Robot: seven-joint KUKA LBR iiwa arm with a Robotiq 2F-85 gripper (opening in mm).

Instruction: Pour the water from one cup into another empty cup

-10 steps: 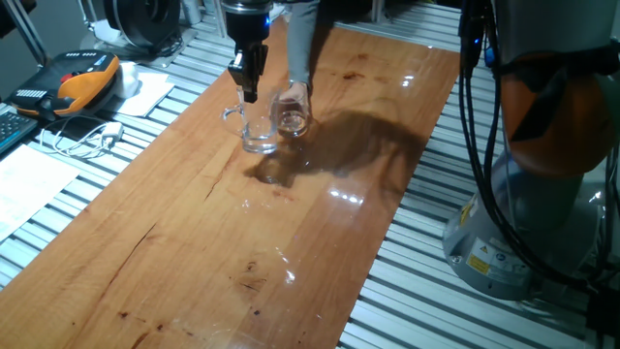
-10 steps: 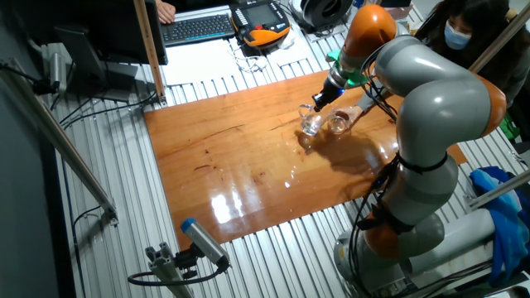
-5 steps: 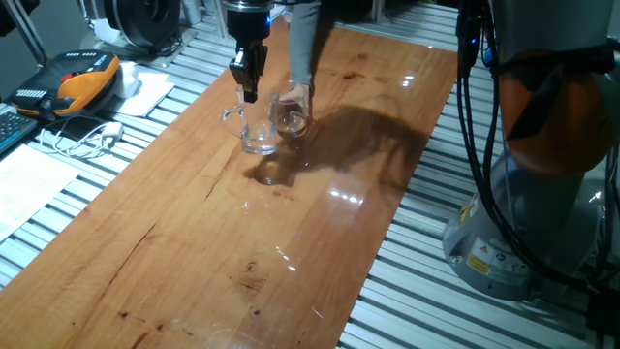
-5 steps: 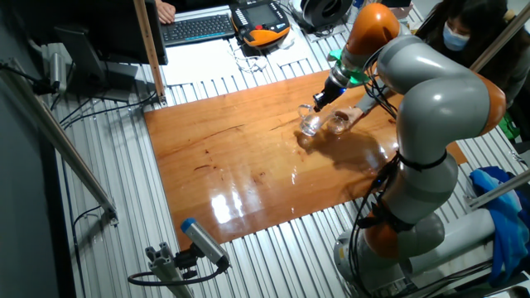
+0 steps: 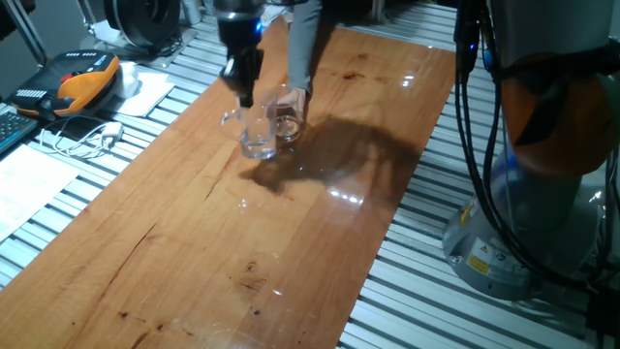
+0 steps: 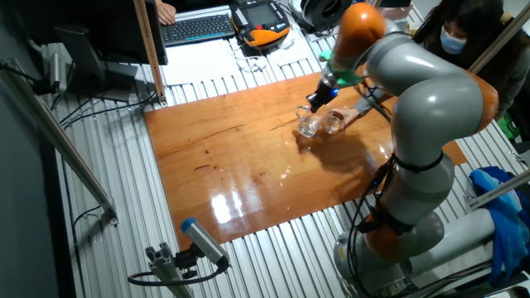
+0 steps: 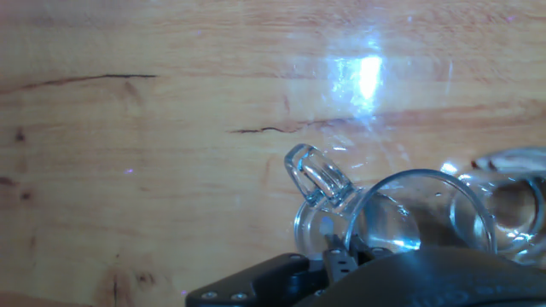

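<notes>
Grey-and-orange arm (image 6: 431,99) leans in; its black gripper (image 5: 242,82) grips the rim of the clear handled glass mug (image 5: 254,131), holding it roughly upright beside the small handle-less tumbler (image 5: 287,113) just beyond the fingers. Pouring looks yet to start; water itself unclear.

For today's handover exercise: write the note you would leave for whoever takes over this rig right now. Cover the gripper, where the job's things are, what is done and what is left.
Gripper: at the rim of the glass mug, on its handle side; shut on it.
Mug: held above the wooden board, apparently upright.
Small tumbler: right beside the mug, a person's hand on it.
Water: too little shows to say which glass holds it.
Done: mug gripped and lifted.
Left: tip the mug over the tumbler, set it back.
</notes>
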